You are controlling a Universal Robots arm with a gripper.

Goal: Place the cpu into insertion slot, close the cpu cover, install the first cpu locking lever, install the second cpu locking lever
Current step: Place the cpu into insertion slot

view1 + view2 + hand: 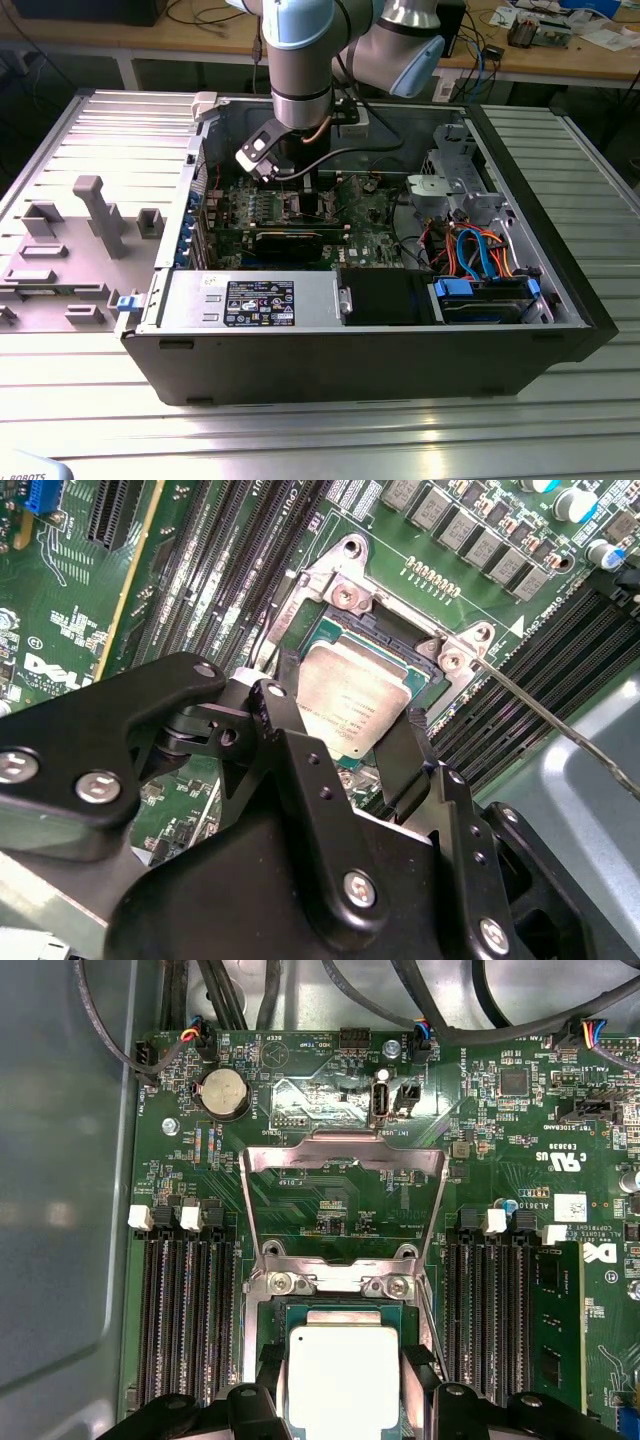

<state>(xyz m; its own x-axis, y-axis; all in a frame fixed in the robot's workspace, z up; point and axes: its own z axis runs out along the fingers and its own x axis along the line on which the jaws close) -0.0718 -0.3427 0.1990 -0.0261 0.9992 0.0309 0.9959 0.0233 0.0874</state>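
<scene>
We are looking past the gripper (352,735), whose jaws are pinching the cpu (342,1365) by two opposite edges. The chip is sitting silver top up in or just over the insertion slot (385,630) — we cannot tell if it is seated. Just beyond, the cpu cover (345,1152) is standing swung open, memory slots (185,1320) are flanking both sides, and the computer case (380,355) is enclosing everything.
</scene>
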